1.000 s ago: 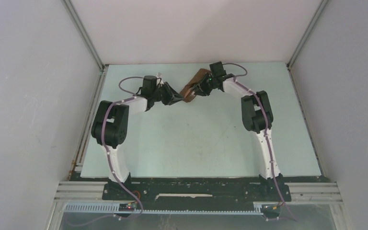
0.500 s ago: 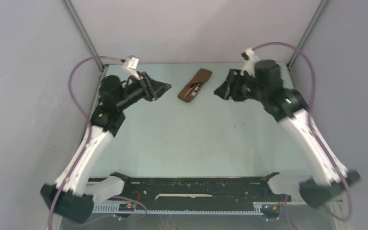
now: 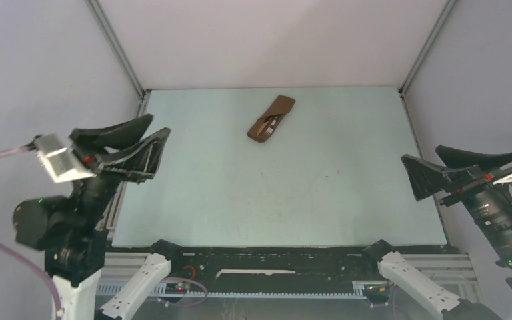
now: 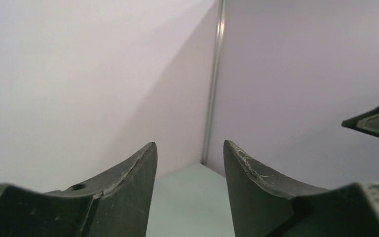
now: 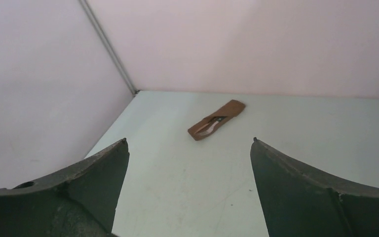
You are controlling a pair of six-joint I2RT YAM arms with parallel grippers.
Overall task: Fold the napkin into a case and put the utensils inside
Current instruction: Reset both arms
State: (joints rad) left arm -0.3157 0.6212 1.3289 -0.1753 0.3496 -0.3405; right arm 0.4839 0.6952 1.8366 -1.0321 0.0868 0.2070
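The napkin lies folded as a narrow dark-brown case (image 3: pixel 271 119) at the back middle of the table, slanted, and nothing touches it. The utensils (image 3: pixel 275 123) sit inside it; only a sliver of silver and dark shows at its opening. The right wrist view shows the case (image 5: pixel 228 110) far ahead, with the utensils (image 5: pixel 211 125) peeking from its near end. My left gripper (image 3: pixel 159 125) hangs open and empty above the table's left edge. My right gripper (image 3: pixel 421 154) is open and empty above the right edge. Both wrist views show the left gripper (image 4: pixel 189 143) and right gripper (image 5: pixel 189 139) with jaws apart.
The pale green table (image 3: pixel 273 193) is boxed in by white walls on the left, back and right, with metal posts in the back corners (image 3: pixel 140 90). In the left wrist view a finger of the right gripper (image 4: pixel 375 118) shows at the right edge.
Both arms have drawn back from the case to the table's left and right sides and risen. Both grippers have opened wider. The case stays where it lay.
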